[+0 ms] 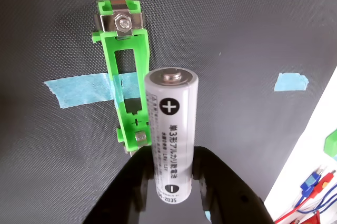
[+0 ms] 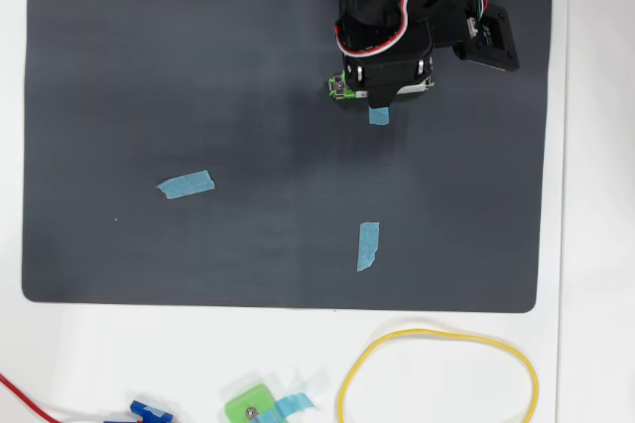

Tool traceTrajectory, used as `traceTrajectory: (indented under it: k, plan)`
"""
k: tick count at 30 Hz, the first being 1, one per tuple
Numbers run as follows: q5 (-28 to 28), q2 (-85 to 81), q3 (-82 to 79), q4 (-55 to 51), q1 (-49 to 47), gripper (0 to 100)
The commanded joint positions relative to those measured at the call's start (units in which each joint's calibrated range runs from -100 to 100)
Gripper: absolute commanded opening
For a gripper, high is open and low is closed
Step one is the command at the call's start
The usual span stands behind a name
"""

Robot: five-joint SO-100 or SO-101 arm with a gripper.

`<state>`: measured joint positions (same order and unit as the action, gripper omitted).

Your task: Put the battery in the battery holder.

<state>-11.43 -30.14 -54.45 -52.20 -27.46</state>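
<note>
A white battery (image 1: 172, 134) is seen clamped between the two black fingers (image 1: 224, 182) of the gripper (image 1: 171, 182) in the wrist view, plus end pointing up toward the camera, minus end down betw. the fingers. Grey print and a black "+" disc are shown on its casing.

Just beside and behind it, to its left in that view, the bright-green battery holder (image 1: 126, 71) is laid on the dark mat (image 1: 237, 34). A metal contact w/ a nut is fitted at its far end; a smaller metal contact is seen at the near end, next to the battery's side. The battery is not seated in the frame. A strip of blue tape (image 1: 79, 90) is run under the holder, approx. crosswise. A second blue tape piece (image 1: 291, 82) is stuck well apart, at right.

In the overhead view the arm (image 2: 397, 6) is positioned at the mat's top, right of centre. Both ends of the holder (image 2: 342, 88) are left visible beneath it, at the arm's left and right edges; the battery can be partly made out there. A tape stub (image 2: 378, 116) is shown poking out below the arm.

Elsewhere on the mat (image 2: 198, 46), two more tape strips (image 2: 186, 184) (image 2: 368, 245) are stuck. Off the mat, on the white table (image 2: 595, 344), a yellow band loop (image 2: 437, 375), a small squarish green piece (image 2: 250, 407) and red wire (image 2: 25, 398) are seen.
</note>
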Motion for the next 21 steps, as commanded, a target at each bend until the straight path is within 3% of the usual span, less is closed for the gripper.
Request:
traceTrajectory:
  k: [1, 21]
  plan:
    - [-0.3, -0.5, 0.3, 0.3, -1.9, 0]
    - [-0.3, 7.3, 1.1, 0.9, -4.1, 0]
